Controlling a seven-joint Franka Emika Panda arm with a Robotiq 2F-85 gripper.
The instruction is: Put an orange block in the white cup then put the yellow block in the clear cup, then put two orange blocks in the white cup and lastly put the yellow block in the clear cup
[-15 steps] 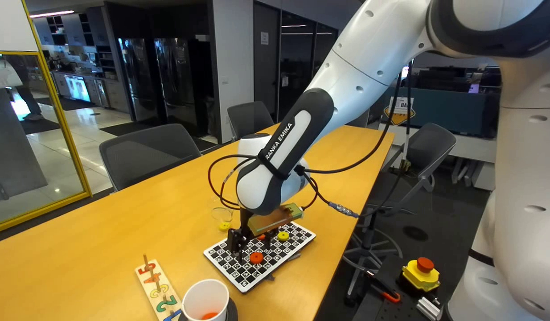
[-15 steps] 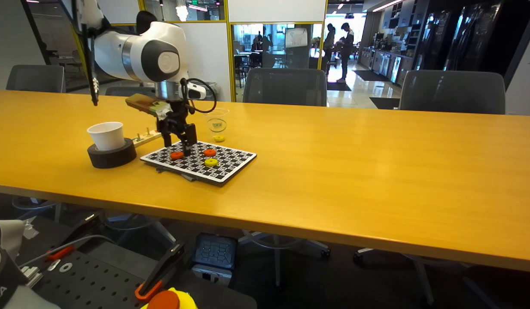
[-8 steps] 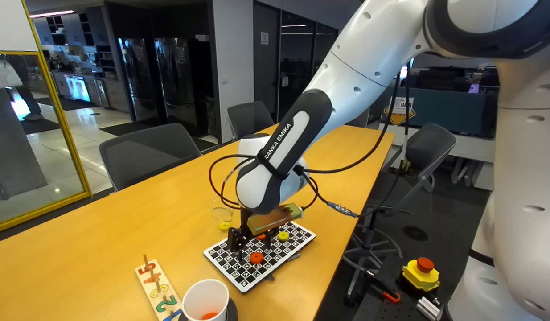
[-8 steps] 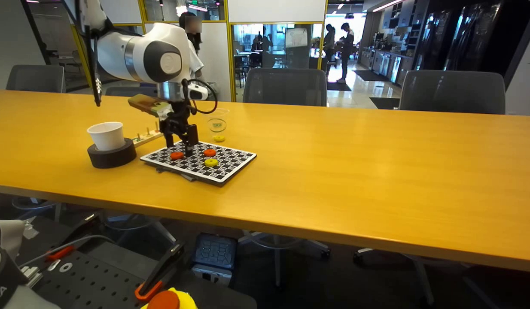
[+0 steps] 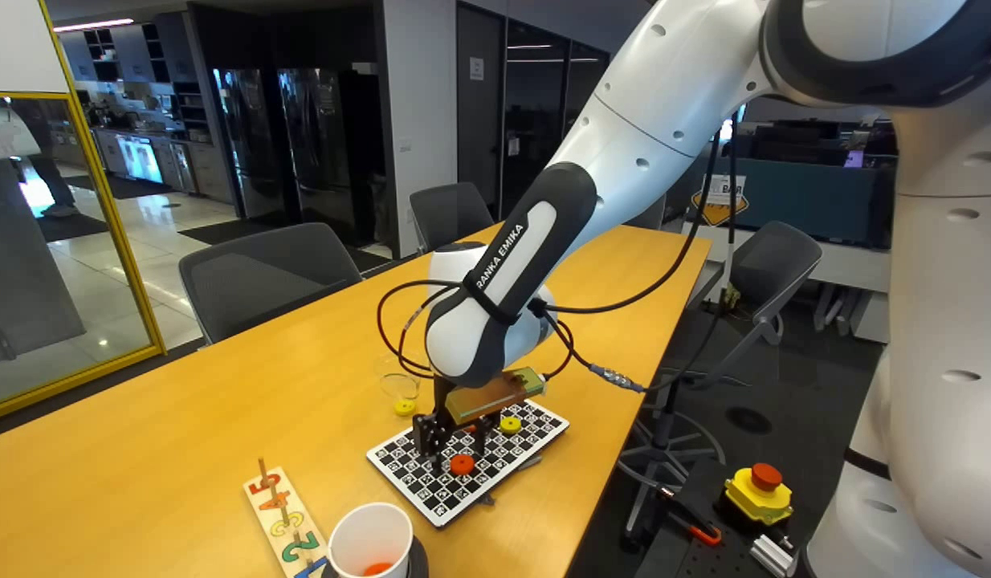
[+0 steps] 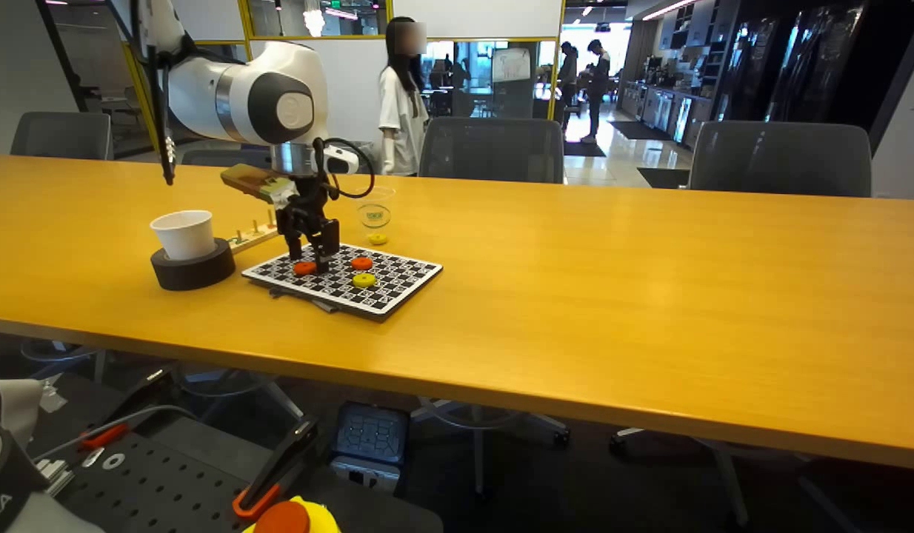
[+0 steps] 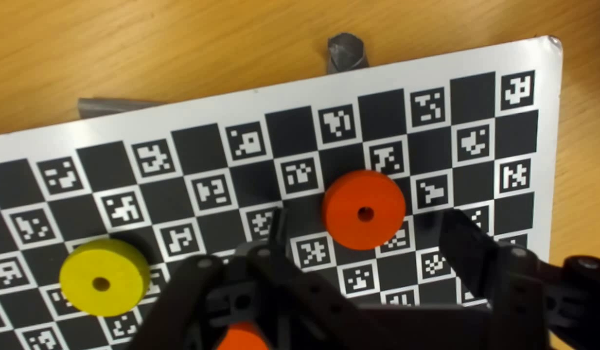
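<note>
Have the hand point(image 7: 364, 216) spread low over the checkered marker board point(image 6: 398, 277), straddling a pierced orange round block point(image 7: 348, 204) with a gap on each side. Can make out a second orange round block point(image 6: 361, 263) and a yellow round block point(image 7: 108, 262) on the same board. In an exterior view, can see something orange point(image 5: 377, 568), partly hidden, at the bottom of the white cup point(image 5: 371, 530), resting at a thick black ring point(image 6: 193, 275); cannot tell whether in or on top. Find another yellow round block point(image 6: 378, 239) inside the clear cup point(image 6: 374, 215), upright on the tabletop point(image 6: 649, 296) just beside the board.
</note>
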